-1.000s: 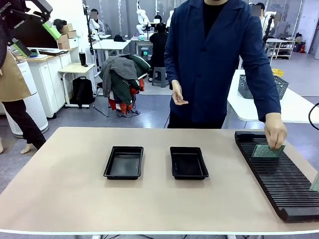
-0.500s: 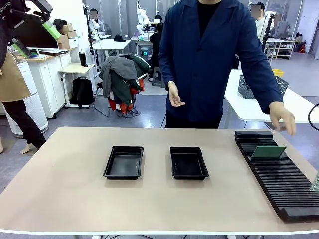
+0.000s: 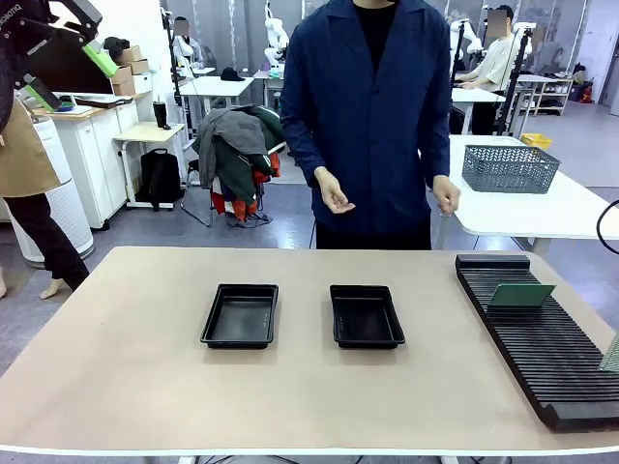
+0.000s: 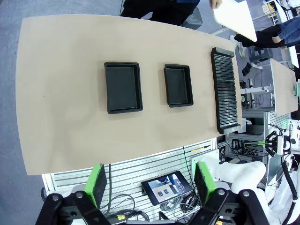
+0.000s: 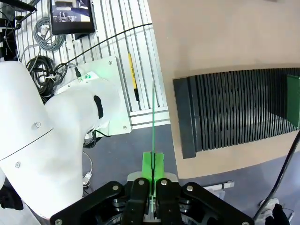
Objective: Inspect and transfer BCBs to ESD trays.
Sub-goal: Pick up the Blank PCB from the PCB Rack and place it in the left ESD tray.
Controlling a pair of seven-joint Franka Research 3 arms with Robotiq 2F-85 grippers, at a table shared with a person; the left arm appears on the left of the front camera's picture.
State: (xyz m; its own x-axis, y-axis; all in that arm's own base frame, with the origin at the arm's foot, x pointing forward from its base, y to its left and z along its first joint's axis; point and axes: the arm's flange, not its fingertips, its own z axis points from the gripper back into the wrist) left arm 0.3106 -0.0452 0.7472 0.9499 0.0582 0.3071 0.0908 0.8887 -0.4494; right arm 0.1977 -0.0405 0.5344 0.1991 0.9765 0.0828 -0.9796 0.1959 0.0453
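Two black ESD trays [image 3: 239, 316] [image 3: 366, 316] lie side by side mid-table; from above they are the left tray [image 4: 123, 86] and the right tray [image 4: 178, 85], both with nothing in them. One green BCB [image 3: 520, 295] stands tilted in the long black slotted rack [image 3: 537, 338], its edge also in the right wrist view [image 5: 294, 101]. My right gripper [image 5: 153, 161] is shut on another BCB [image 5: 153, 117], seen edge-on, beside the rack's near end; that board's corner [image 3: 612, 356] peeks in at the right edge. My left gripper [image 4: 151, 182] hangs high, open and holding nothing, at the upper left [image 3: 82, 85].
A person in a dark blue coat [image 3: 363, 126] stands at the far side, both hands off the table. Behind them is a white table [image 3: 571, 208] with a grey mesh basket [image 3: 510, 166]. The rack [image 4: 226, 89] runs along the right side.
The person's hand let go of the board in the rack and drew back to their side; they straightened and shifted left. Neither arm has moved.
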